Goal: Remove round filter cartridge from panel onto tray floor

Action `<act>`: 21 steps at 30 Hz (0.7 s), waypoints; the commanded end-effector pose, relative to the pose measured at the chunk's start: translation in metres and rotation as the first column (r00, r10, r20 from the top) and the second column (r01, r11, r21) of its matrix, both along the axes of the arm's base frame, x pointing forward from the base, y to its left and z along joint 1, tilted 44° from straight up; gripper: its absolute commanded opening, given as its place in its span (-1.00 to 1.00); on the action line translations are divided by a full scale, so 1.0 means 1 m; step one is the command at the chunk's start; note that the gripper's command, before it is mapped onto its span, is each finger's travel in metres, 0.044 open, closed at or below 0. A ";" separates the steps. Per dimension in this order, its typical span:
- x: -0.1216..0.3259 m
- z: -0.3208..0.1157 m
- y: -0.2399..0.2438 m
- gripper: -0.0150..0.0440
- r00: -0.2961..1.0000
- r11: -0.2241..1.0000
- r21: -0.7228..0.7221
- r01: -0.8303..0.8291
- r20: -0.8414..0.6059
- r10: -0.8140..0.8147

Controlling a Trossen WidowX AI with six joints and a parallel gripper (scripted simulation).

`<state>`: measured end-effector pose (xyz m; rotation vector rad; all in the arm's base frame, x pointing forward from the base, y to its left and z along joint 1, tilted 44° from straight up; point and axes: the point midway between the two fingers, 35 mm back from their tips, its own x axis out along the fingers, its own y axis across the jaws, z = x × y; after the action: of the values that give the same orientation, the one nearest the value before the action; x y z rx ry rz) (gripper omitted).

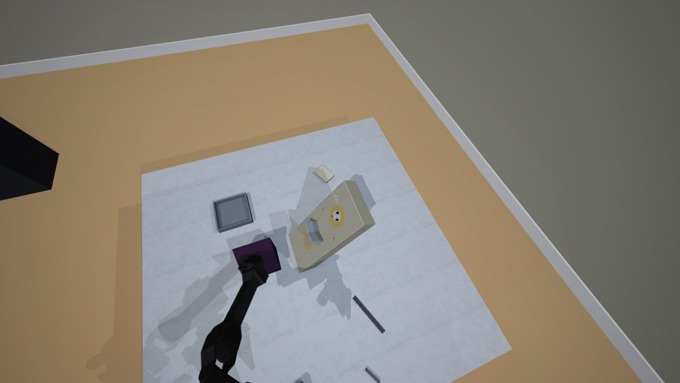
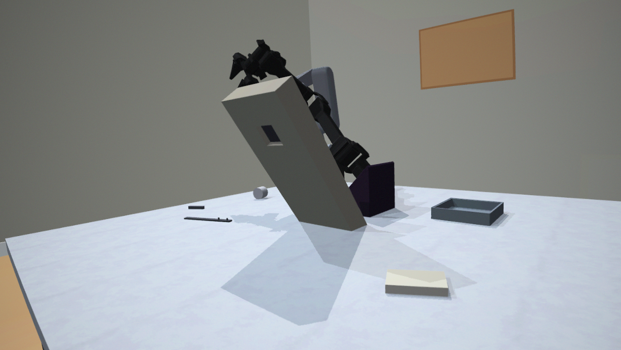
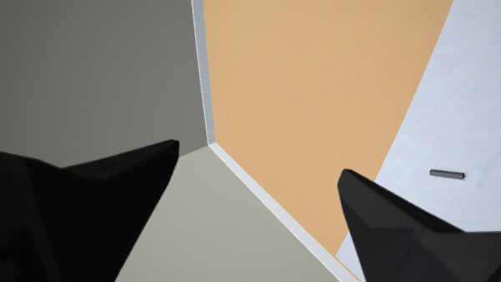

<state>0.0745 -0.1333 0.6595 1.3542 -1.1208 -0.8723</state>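
And here's the room: plain grey walls (image 1: 547, 118) (image 2: 151, 108) (image 3: 92, 75) meeting in a corner, an orange panel (image 2: 467, 49) up on one of them! Down below, an orange-tan floor (image 1: 237, 90) (image 2: 13, 304) (image 3: 301, 75), edged by a pale skirting strip (image 1: 190, 45) (image 3: 267, 204). On comes the worktop (image 1: 418, 285) (image 2: 151, 278) (image 3: 455, 104), pale, faintly mottled, catching light and overlapping soft shadows. A black block (image 1: 23, 164) juts in at the top view's left.

In the top view, the service panel (image 1: 328, 233) (image 2: 299, 151) stands tilted on the bench (image 1: 428, 294) (image 2: 151, 282) (image 3: 451, 104), and the cartridge (image 1: 336, 216) is in it. The tray (image 1: 233, 212) (image 2: 467, 211) lies to the left. The wedge block (image 1: 271, 254) (image 2: 381, 191) is between them, but nearer. The flat block (image 1: 323, 174) (image 2: 416, 282) lies on the far side of the panel, the long bar (image 1: 368, 314) (image 2: 207, 219) on the near side.
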 end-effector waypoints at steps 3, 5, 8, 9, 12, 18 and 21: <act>0.011 0.000 0.004 0.60 0.999 1.000 -0.019 -0.013 -0.032 0.012; 0.031 -0.001 0.012 0.42 0.996 0.998 -0.052 -0.038 -0.088 0.034; 0.073 -0.005 0.034 0.15 0.975 0.987 -0.124 -0.106 -0.210 0.078; 0.088 -0.008 0.042 0.06 0.963 0.980 -0.148 -0.133 -0.251 0.093; 0.124 -0.017 0.068 -0.17 0.924 0.952 -0.213 -0.218 -0.358 0.132; 0.185 -0.048 0.124 -0.17 0.822 0.872 -0.294 -0.390 -0.538 0.186; 0.211 -0.074 0.152 -0.17 0.758 0.828 -0.304 -0.470 -0.620 0.203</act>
<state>0.2597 -0.0102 0.6103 0.8640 -0.6118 -0.6735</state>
